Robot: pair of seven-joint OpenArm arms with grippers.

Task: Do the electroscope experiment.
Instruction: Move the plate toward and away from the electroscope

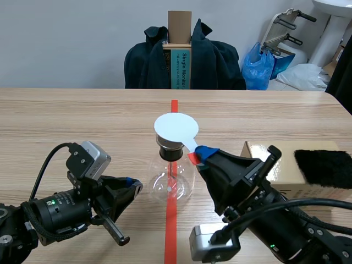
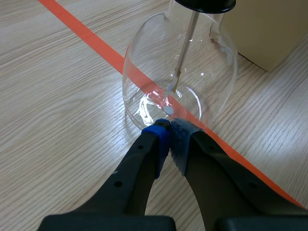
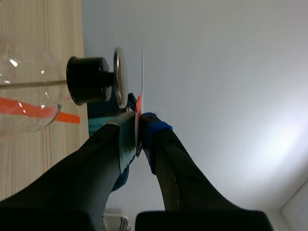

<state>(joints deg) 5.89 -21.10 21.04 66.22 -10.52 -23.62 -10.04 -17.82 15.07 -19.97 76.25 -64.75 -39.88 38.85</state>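
Electroscope: round clear glass, blk stopper.

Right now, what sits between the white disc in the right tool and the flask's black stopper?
A metal plate, edge-on in the right wrist view, between the white disc and the black stopper.

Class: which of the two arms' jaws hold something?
The right gripper: it clamps the white paddle over the flask; the left gripper is shut on nothing.
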